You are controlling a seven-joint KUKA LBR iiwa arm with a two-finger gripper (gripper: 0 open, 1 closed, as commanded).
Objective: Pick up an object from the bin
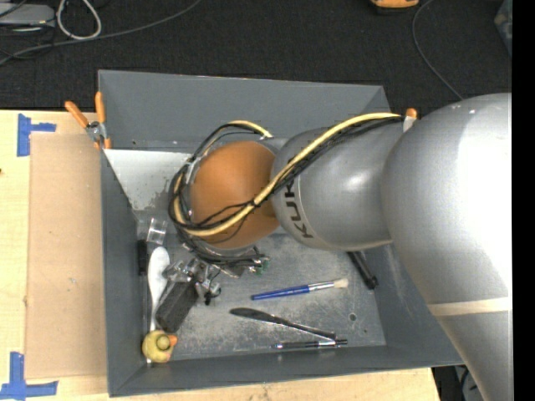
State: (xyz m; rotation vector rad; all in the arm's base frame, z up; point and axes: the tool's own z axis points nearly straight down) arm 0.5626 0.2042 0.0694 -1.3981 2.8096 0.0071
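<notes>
While I hang low over the left of the bin (121,291), my gripper (195,276) sits at the upper end of a black block (175,307), whose long axis runs down-left toward a yellow lump (157,346); whether my jaws are spread or pressed I cannot tell.

- A black, blocky oblong thing (174,306) is being shown lying on the floor of the bin (242,103).
- It is being seen slanted, near the bin's front-left corner.
</notes>
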